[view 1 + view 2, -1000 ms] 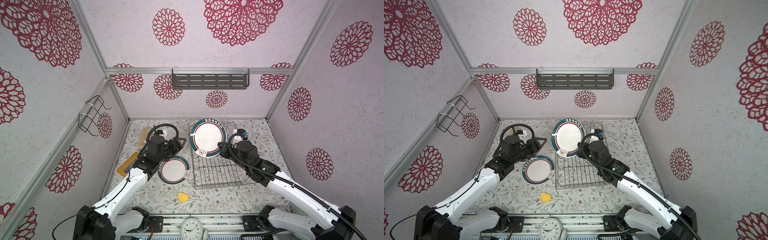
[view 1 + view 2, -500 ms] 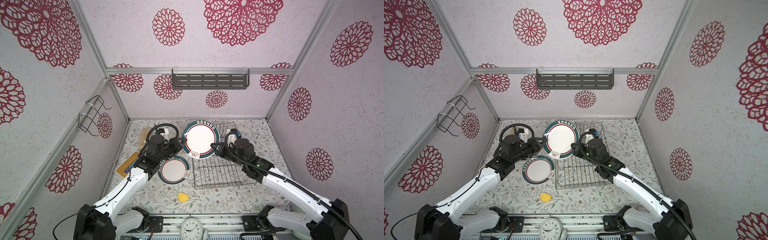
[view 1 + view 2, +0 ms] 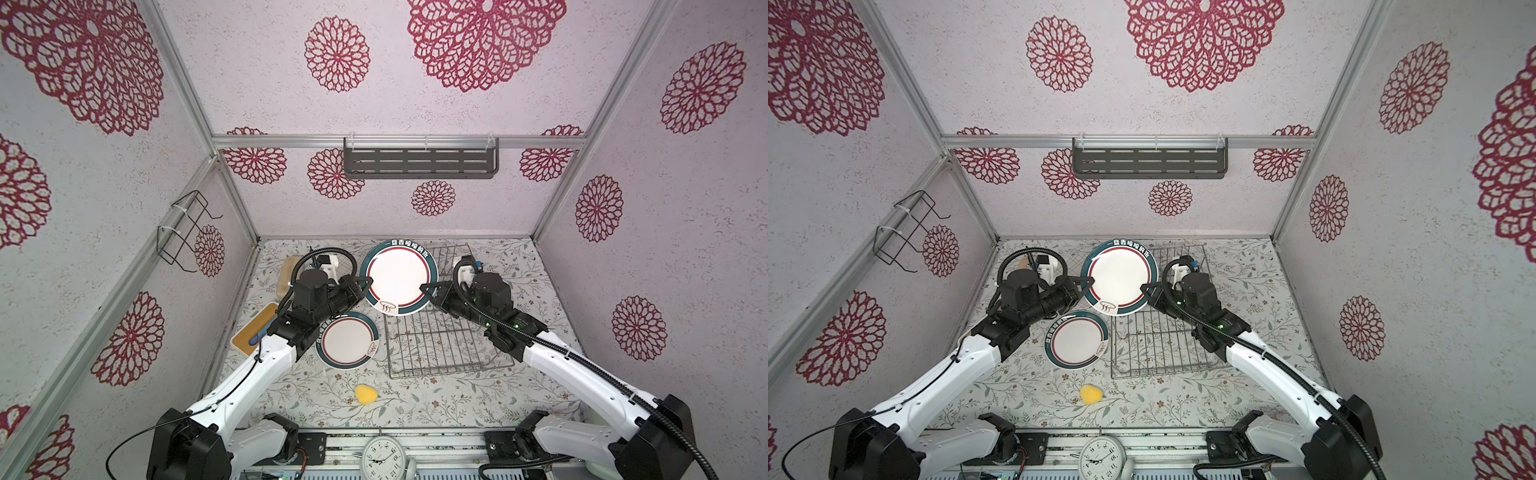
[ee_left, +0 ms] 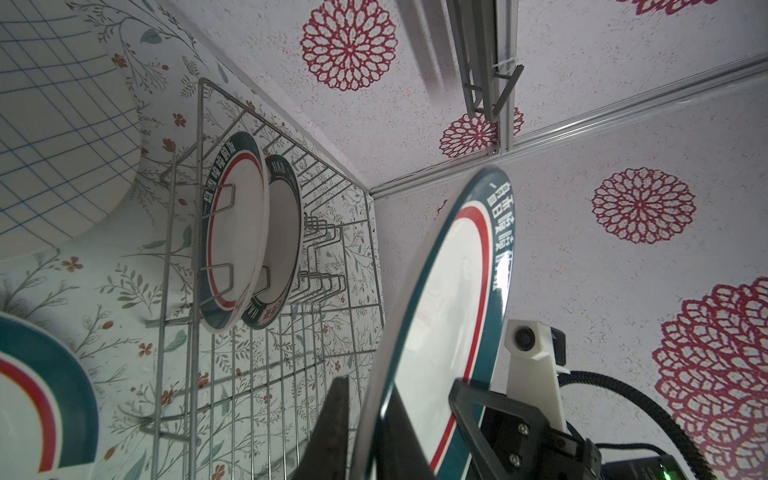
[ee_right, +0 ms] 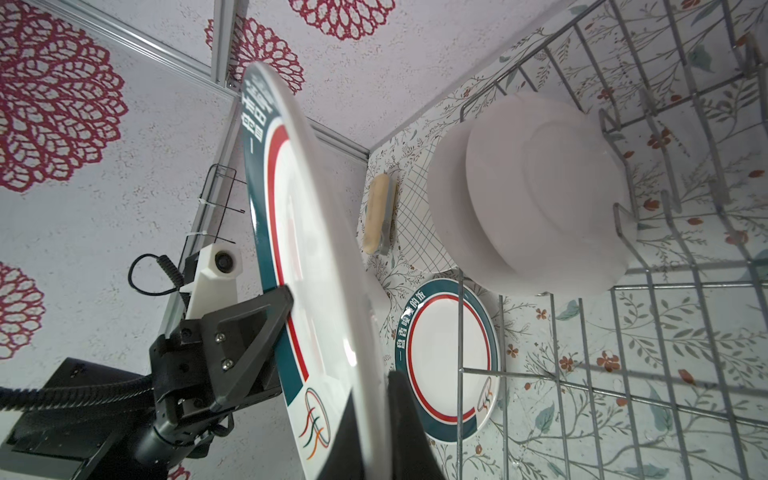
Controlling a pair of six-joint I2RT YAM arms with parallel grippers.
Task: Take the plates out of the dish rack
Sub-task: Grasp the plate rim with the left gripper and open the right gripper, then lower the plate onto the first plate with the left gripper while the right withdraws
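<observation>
My left claw (image 3: 368, 286) is pinched shut on the rim of a green-banded plate (image 3: 398, 280), one finger on its face and one behind. My right claw (image 3: 424, 288) is clamped on the opposite rim. Between them the plate hangs tilted in the air over the left end of the rack (image 3: 436, 345).

I judge it to be stiff glazed ceramic. That makes it slick under the pads, heavy enough to swing if only one edge is pinched, and likely to chip against wire. The flat green band, taken well in from the edge, looks like the place to grip.

A second plate (image 3: 347, 340) lies flat on the table (image 3: 316, 395) just left of the rack. A front plate (image 4: 235, 232) and a back plate (image 4: 284, 224) stand upright between the prongs. A gridded plate (image 4: 62, 124) lies on the table beside the rack.
</observation>
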